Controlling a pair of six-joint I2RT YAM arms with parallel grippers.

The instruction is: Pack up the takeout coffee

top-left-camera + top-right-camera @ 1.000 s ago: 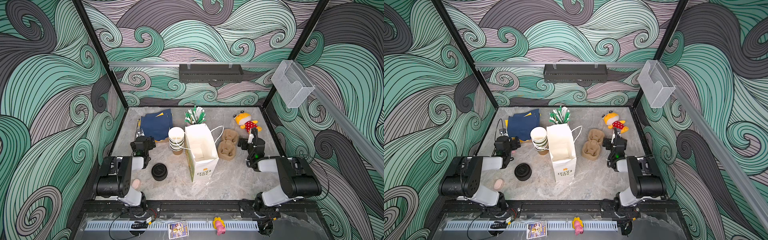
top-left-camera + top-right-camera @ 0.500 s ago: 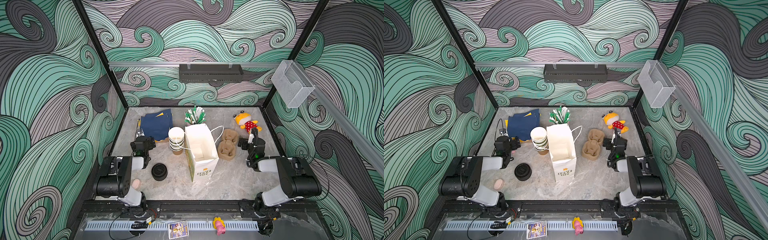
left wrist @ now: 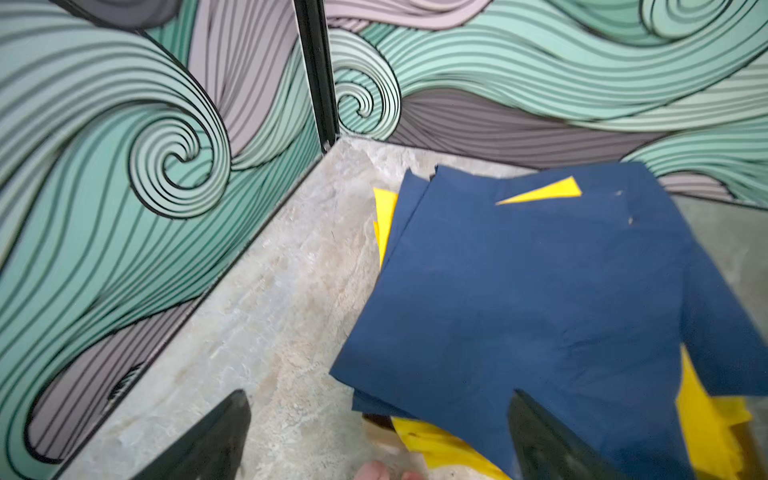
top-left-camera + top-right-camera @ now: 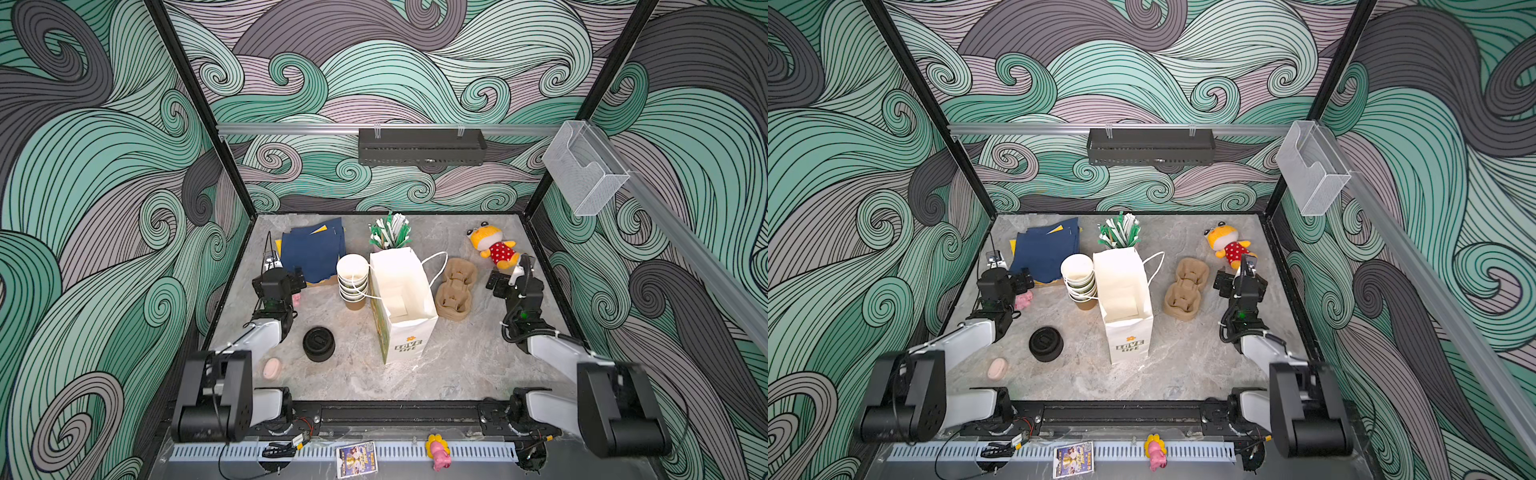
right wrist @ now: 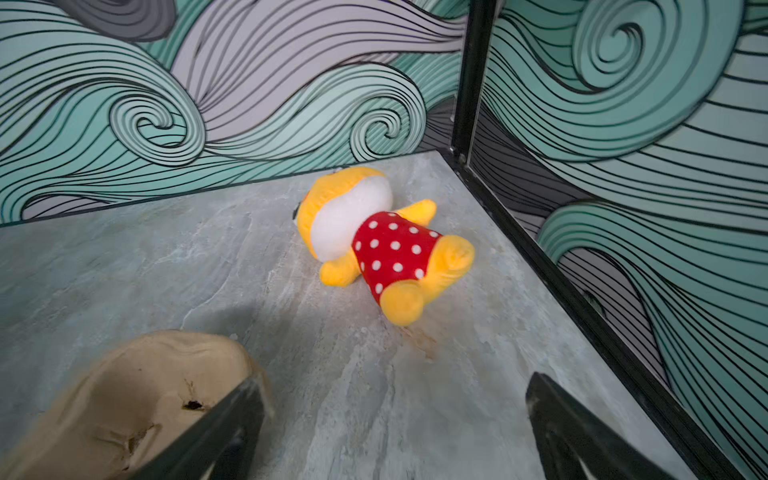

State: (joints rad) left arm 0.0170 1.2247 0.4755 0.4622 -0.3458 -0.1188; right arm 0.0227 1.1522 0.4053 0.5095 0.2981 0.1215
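Both jaws-apart & empty, left gripper & right gripper are clear of bag; its handle drapes over nested cups.

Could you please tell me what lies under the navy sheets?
Some yellow sheets poke out from under the navy sheets at several edges. How many there are, and anything beneath them, is covered.
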